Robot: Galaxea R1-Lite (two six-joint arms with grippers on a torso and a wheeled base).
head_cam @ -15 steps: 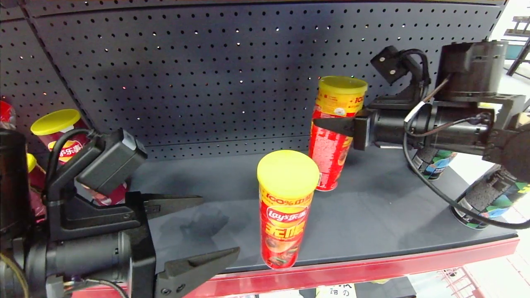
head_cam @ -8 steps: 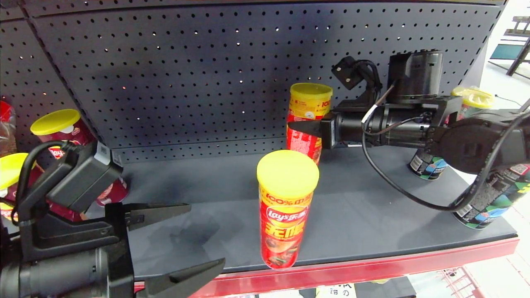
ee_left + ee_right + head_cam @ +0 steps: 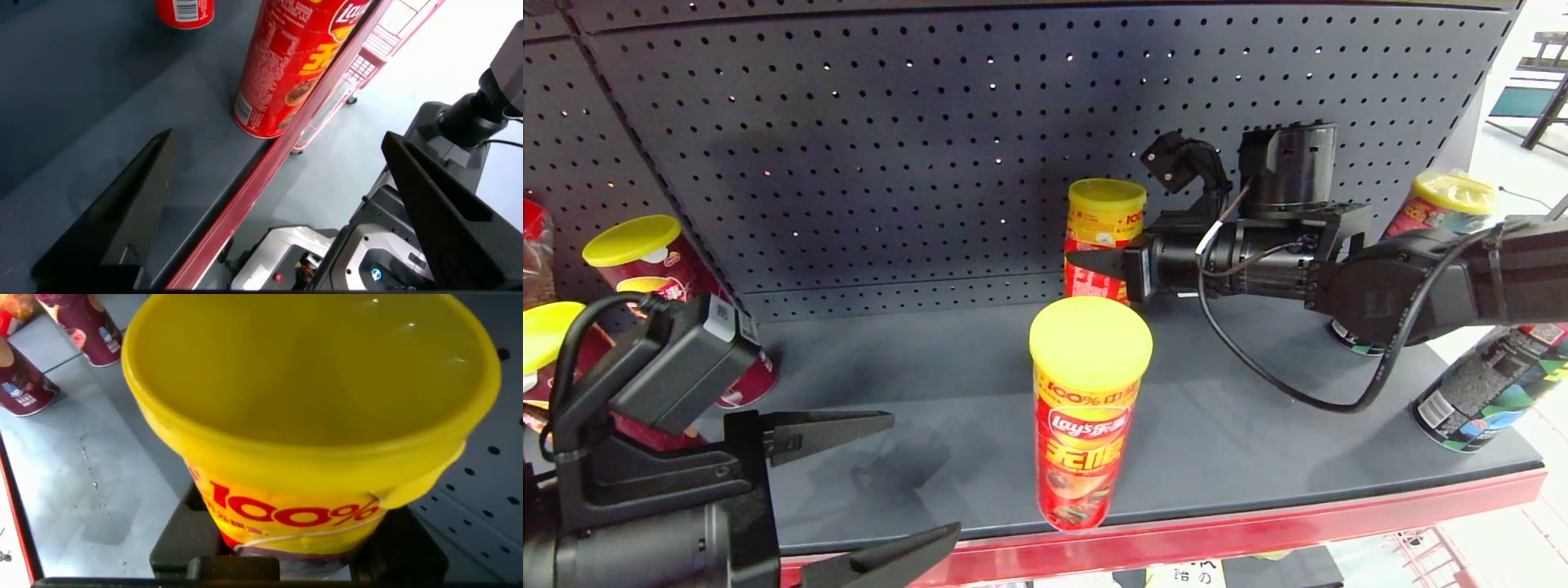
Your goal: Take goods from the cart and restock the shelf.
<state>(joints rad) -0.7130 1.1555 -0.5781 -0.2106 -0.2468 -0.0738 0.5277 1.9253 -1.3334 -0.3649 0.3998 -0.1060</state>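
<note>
A red chip can with a yellow lid [image 3: 1098, 229] is held upright at the back of the dark shelf [image 3: 1241, 425], close to the pegboard, with my right gripper [image 3: 1094, 263] shut on its middle. In the right wrist view that can [image 3: 310, 400] sits between the dark fingers [image 3: 184, 547]. A second, identical can [image 3: 1086, 408] stands at the shelf's front edge, directly in front of the held one. My left gripper [image 3: 923, 474] hangs open at the lower left, short of the front can [image 3: 286, 65], with nothing between its fingers [image 3: 122, 220].
Dark red cans [image 3: 654, 261] with yellow lids crowd the shelf's left end. Green-and-black cans [image 3: 1478, 392] and a yellow-lidded can [image 3: 1445, 200] stand at the right end. The red shelf lip [image 3: 1258, 531] runs along the front. Bare shelf lies between the left cans and the front can.
My right gripper has carried its can leftward and back toward the pegboard, behind the front can. The left gripper has drawn back and down a little, still open.
</note>
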